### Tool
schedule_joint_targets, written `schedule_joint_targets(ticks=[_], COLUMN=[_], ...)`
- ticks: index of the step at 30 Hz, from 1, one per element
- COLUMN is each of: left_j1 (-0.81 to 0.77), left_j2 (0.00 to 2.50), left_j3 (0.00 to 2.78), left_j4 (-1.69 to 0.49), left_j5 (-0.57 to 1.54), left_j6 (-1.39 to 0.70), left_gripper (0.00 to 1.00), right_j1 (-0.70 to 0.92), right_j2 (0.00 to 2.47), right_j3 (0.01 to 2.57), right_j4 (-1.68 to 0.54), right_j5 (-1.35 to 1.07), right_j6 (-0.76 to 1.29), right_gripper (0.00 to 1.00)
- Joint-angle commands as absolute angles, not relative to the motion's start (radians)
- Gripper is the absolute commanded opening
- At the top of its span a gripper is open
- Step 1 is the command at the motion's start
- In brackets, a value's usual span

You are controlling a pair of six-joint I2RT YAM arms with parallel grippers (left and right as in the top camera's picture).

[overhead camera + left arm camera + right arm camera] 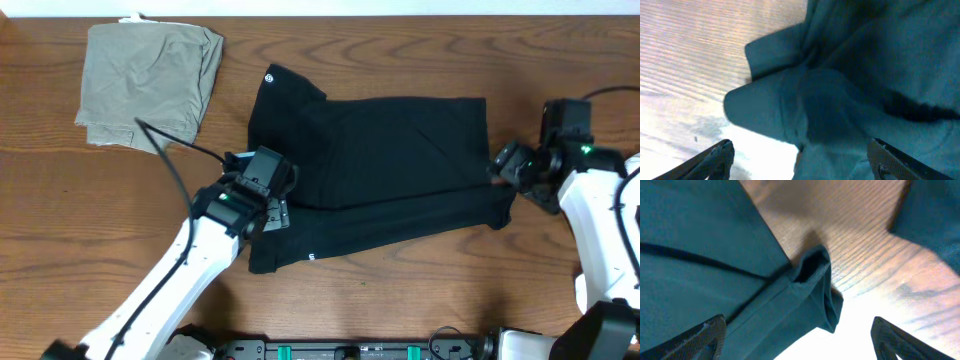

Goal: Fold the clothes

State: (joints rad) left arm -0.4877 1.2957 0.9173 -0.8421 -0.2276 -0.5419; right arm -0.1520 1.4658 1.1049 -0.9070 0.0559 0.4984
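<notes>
Both of my grippers are spread wide with nothing between the fingers. My left gripper (268, 198) sits at the left edge of the black garment (390, 160) and my right gripper (505, 166) at its right edge. The garment lies mid-table (420, 300), folded over itself, with a round white logo (271, 77) near its upper left corner. A light grey garment (150, 85) lies folded, well apart at the far left.

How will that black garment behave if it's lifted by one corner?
Probably floppy: the black garment lies in soft overlapping folds. Pushed, it would likely bunch, not slide whole; its hem curls and rumples.
</notes>
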Motion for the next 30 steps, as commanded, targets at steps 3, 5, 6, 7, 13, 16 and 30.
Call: schedule_joint_targets(ticks=[3,5,6,7,13,16,30], left_j1=[-0.483,-0.483,-0.483,-0.483,-0.435,-0.367,-0.007], left_j2=[1.197,1.188,1.188,1.188,1.153,1.094,0.908], left_j3=[0.950,0.950,0.950,0.950,0.950,0.950,0.950], left_j4=[-0.877,-0.883,-0.884,-0.883,-0.883,-0.890,-1.076], left_j5=[-0.117,-0.083,-0.078,-0.078,-0.082,-0.079,-0.058], left_j6=[-0.534,-0.535,-0.534,-0.530,-0.586,-0.642,-0.714], left_gripper=[0.93,1.00,0.98,0.98,0.98,0.98,0.98], right_j1=[-0.156,-0.154,-0.150,-0.143,-0.005,0.121,0.419], right_j2=[1.464,1.464,1.465,1.464,1.465,1.466,1.654], right_j3=[1.184,1.181,1.179,1.179,1.179,1.179,1.179], right_j4=[-0.986,-0.989,-0.988,-0.987,-0.952,-0.881,-0.516], right_j5=[-0.054,-0.188,-0.271,-0.340,-0.593,-0.609,-0.636], right_j6=[0.397,0.335,0.300,0.268,0.208,0.224,0.452], right_gripper=[0.91,0.90,0.90,0.89,0.87,0.86,0.79])
